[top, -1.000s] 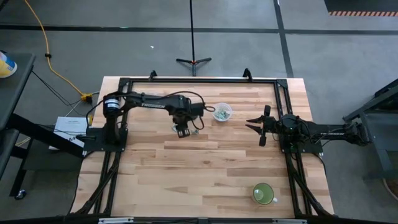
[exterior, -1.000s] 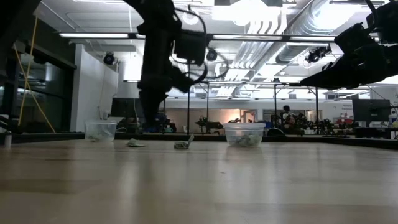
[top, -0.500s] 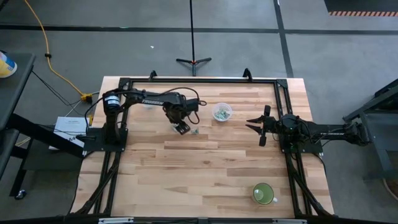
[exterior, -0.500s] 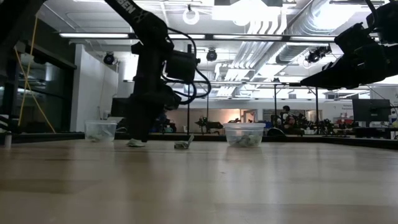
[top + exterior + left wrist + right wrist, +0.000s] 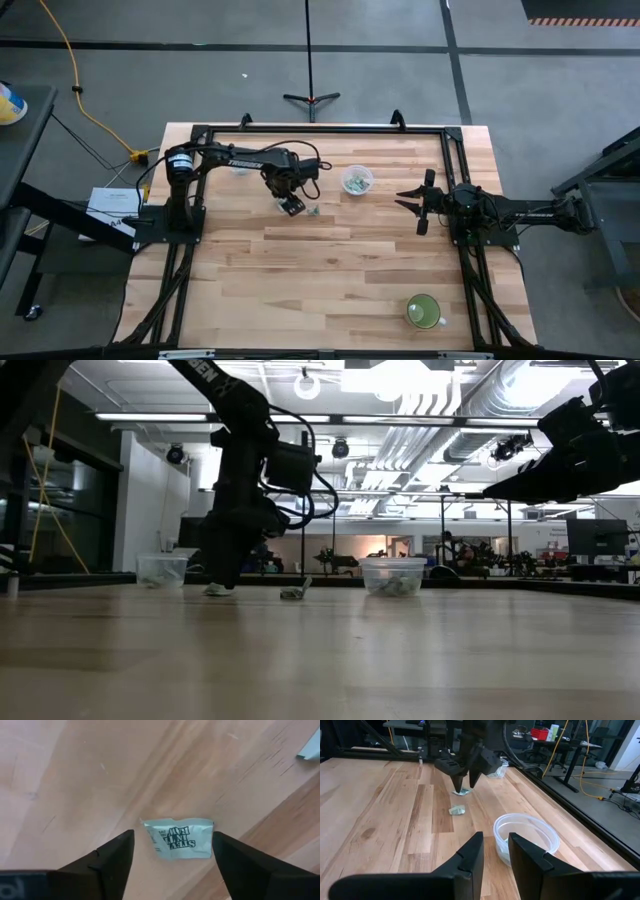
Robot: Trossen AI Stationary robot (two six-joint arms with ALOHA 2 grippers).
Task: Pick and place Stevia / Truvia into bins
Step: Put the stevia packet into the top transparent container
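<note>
My left gripper (image 5: 291,207) points down at the table, open, with one finger on each side of a pale green-and-white packet (image 5: 180,838) lying flat on the wood. The fingers do not touch that packet. A second packet (image 5: 313,210) lies a little to its right, crumpled (image 5: 456,810). One clear cup (image 5: 357,180) right of them holds several packets. The other clear cup (image 5: 161,569) stands toward the far left, partly hidden by the left arm in the high view. My right gripper (image 5: 402,201) hovers open at the table's right side.
A green mug (image 5: 423,311) stands near the table's near right corner. A black frame (image 5: 320,129) runs along the far edge and both sides. Bare wood spreads across the middle and near part of the table.
My left gripper has come down toward the table and shifted slightly toward the left, ending over the left packet with its fingers astride it. It has held still for the last half second. The packets and cups have stayed in place.
</note>
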